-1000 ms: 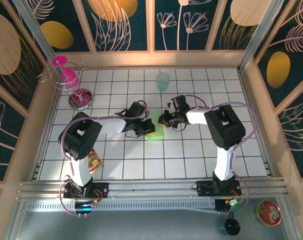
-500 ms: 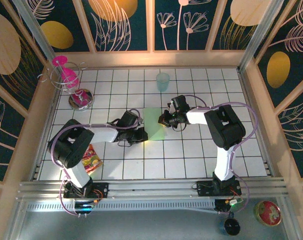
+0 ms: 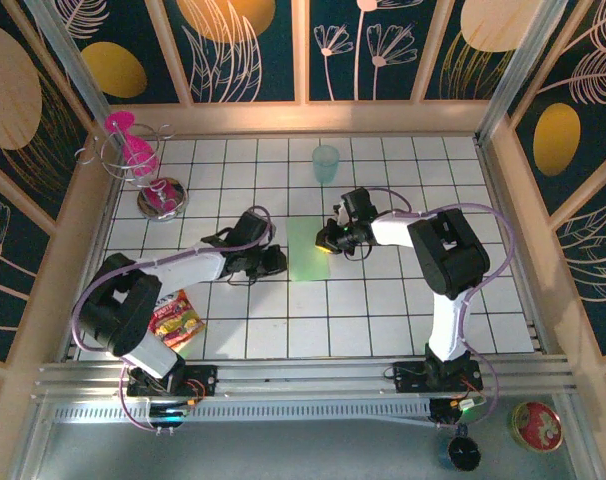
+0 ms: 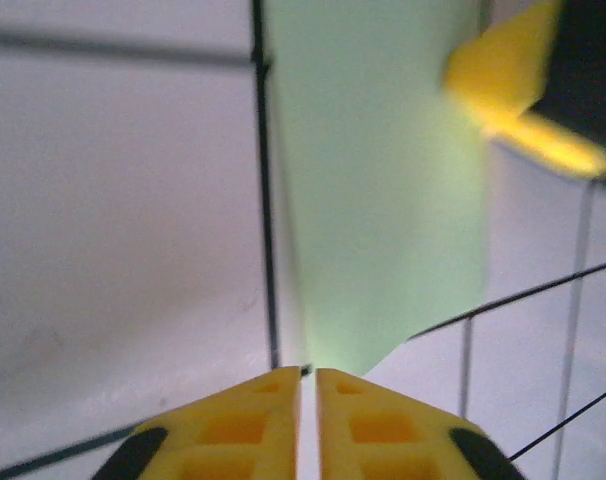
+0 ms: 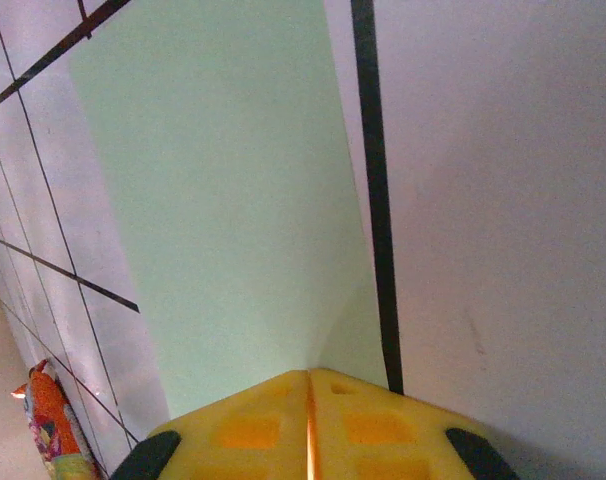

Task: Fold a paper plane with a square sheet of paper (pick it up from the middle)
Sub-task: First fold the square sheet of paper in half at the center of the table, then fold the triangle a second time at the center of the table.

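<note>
A light green sheet of paper (image 3: pixel 305 250) lies flat on the white tiled table (image 3: pixel 383 320) at the centre of the overhead frame, narrower than it is long. It sits between two robot arms that reach in from lower left and lower right.

The right tool (image 3: pixel 326 241) sits at the sheet's right edge. From its own wrist camera the right tool (image 5: pixel 308 378) is closed on that edge. Its yellow fingertips meet in a hairline seam at the bottom of the frame, and the sheet (image 5: pixel 223 200) lifts into a small crease where it reaches them.

The left tool (image 3: pixel 275 262) is moving above the table, just beside the sheet's left edge. In its wrist view the left tool (image 4: pixel 308 375) shows its yellow fingers standing almost together, with a thin slit between them. A slanted corner of the sheet (image 4: pixel 373 200) comes down to the tips. The picture is blurred, but that corner is neither pinched nor touching.

One of the right tool's yellow fingers (image 4: pixel 503 75) hangs over the sheet in that frame's upper right.

A translucent teal cup (image 3: pixel 326 162) stands well apart, above the sheet in the overhead view. A bright snack packet (image 3: pixel 178 320) lies at lower left beside the left arm.
</note>
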### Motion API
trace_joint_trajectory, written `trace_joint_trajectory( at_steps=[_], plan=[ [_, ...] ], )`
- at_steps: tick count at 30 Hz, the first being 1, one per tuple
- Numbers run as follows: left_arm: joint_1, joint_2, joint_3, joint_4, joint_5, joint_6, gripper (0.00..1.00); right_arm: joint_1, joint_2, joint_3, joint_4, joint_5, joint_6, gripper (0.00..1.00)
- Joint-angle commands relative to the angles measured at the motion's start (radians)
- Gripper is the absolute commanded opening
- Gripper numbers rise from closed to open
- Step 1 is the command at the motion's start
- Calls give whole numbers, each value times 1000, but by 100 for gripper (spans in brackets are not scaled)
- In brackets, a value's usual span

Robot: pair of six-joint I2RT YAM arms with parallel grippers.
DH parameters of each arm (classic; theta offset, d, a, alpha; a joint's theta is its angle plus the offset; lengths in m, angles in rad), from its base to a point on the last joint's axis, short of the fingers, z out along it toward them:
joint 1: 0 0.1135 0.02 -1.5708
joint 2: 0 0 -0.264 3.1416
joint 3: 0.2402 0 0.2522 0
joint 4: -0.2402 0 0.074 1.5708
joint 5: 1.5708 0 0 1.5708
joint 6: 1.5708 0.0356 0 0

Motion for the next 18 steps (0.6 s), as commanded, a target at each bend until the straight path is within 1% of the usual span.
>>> trace_joint_trajectory(
  at_steps=[1,3,5,7,9,12,16,18],
  plan=[
    [22,-16,-7,132,-31,-89,20,0,20,45,-81,59,-13,15],
    [26,-4,-17,216,-8,-124,25,-2,-13,83,-38,7,7,19],
    [27,18,-27,321,39,-167,29,-3,-57,94,1,-19,24,24],
    [25,43,-33,409,86,-196,32,-5,-102,77,18,-14,34,28],
    [25,62,-34,467,121,-214,33,-8,-148,38,21,18,36,34],
    [25,92,-10,470,132,-211,34,-11,-210,-35,11,84,47,39],
    [26,135,42,404,118,-166,34,-11,-271,-129,23,141,83,41],
    [26,188,68,379,117,-140,33,-11,-293,-166,31,154,105,41]
  ],
)
